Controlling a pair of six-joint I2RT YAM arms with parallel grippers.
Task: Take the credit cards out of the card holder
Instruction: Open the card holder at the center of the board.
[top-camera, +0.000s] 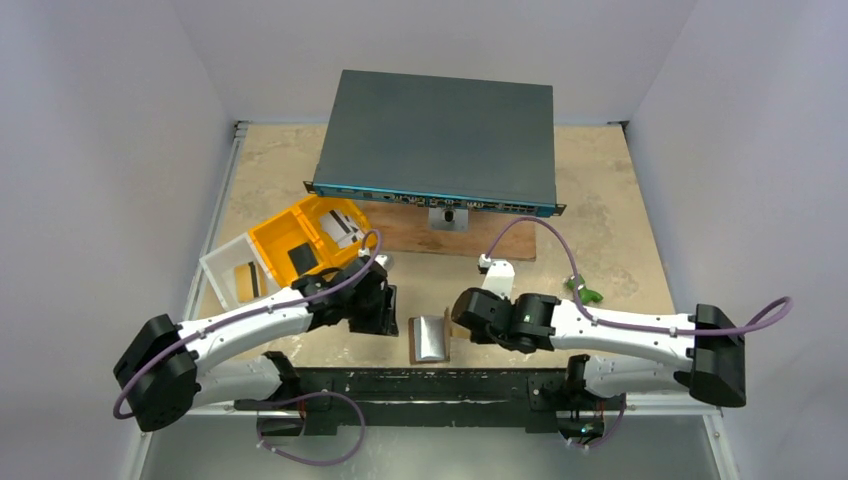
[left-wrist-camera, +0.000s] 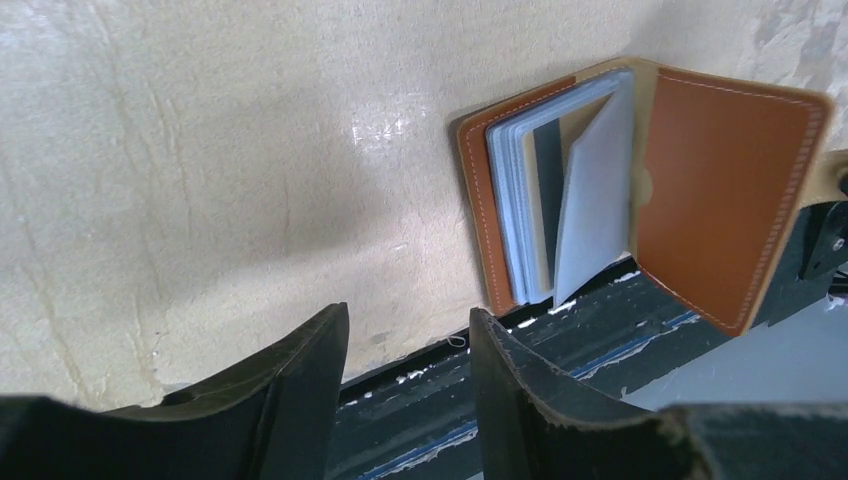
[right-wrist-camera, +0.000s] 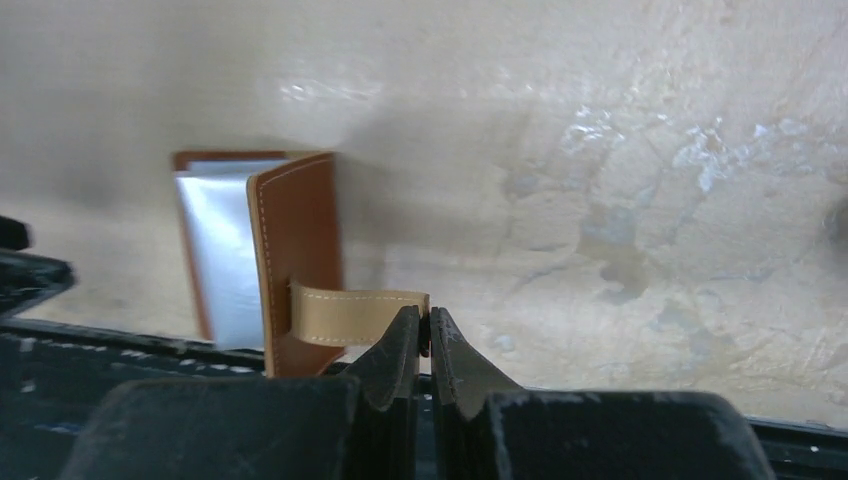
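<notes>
Robot at work: the right gripper is pinching the strap tab of the brown card holder, which is lying open at the near edge of the table, its clear pockets fanning. The left gripper is hovering beside it, fingers apart and empty.

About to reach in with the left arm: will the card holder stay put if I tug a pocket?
Likely shifts: the card holder looks thin and light, its cover held only by the right end effector pinching the strap tab. The clear pockets fan loosely, so they should flex, not resist.
</notes>
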